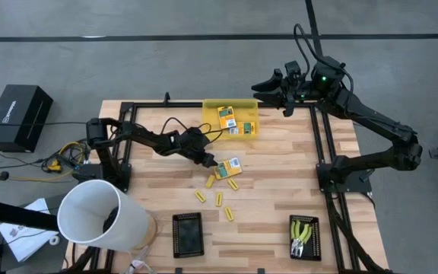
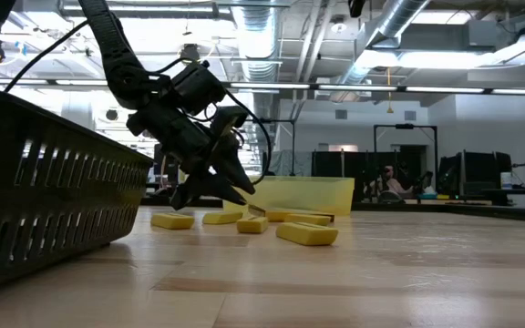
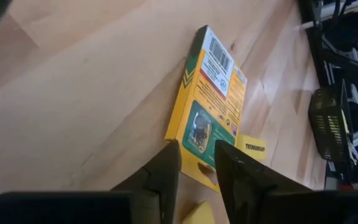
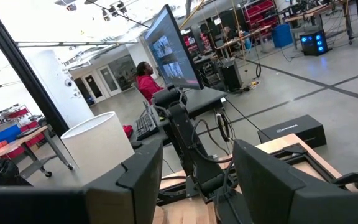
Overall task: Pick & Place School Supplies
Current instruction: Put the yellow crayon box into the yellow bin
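A flat yellow-and-green printed box lies on the wooden table near its middle; it also shows in the left wrist view. My left gripper is low over the box's near end, its fingers a narrow gap apart. Several short yellow sticks lie on the table just nearer than the box. Two more boxes lie in the translucent yellow bin. Two tools with yellow-green handles lie in a black tray. My right gripper is open and empty, raised beside the bin. My left gripper comes slanting down from the table's left, its fingertips over the box's yellow end. I cannot tell whether they touch it. The box lies flat on the table.
A second black mesh tray stands at the near edge and fills the left of the low view. A tall white cylinder stands at the near left corner. Bare wood lies between the sticks and the tool tray.
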Motion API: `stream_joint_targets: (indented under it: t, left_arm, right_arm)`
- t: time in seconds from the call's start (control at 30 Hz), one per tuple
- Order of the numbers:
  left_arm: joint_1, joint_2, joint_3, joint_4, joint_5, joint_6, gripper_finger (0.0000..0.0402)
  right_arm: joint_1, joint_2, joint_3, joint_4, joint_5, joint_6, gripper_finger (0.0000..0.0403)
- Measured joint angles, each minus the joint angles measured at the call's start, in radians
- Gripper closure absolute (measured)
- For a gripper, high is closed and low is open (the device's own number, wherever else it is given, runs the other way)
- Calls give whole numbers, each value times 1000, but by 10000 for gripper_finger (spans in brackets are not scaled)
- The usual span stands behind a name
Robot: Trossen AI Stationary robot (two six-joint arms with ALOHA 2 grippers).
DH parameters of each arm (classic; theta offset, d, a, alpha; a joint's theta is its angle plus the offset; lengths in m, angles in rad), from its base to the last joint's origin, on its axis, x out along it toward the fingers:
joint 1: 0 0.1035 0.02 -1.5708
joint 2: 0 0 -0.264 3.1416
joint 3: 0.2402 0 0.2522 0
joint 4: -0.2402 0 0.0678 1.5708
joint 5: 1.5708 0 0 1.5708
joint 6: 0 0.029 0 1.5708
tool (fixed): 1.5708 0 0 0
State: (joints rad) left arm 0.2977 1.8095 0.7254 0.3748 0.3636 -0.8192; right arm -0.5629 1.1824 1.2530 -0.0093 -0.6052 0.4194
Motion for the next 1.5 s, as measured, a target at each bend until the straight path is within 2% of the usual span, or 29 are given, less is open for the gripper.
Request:
stream_joint_targets:
  t: [0.17,0.3,0.6,0.73,1.1,1.33,1.5]
  left_arm:
    - [-2,0,0,0,7,3,328]
    - [-4,0,-2,-1,8,1,328]
    - [24,0,-36,-41,44,0,262]
    - [23,1,-32,-36,64,-26,248]
    - [5,3,-33,-38,62,-53,259]
    - [-14,12,9,-53,81,-83,261]
    - [-42,66,24,-16,117,-106,262]
  right_arm:
    - [0,0,0,6,0,0,217]
    - [0,0,0,10,0,23,217]
    - [0,0,0,19,0,36,217]
    - [0,0,0,24,0,45,217]
    - [0,0,0,103,0,76,217]
    - [0,0,0,105,0,79,217]
    - [0,0,0,110,0,80,217]
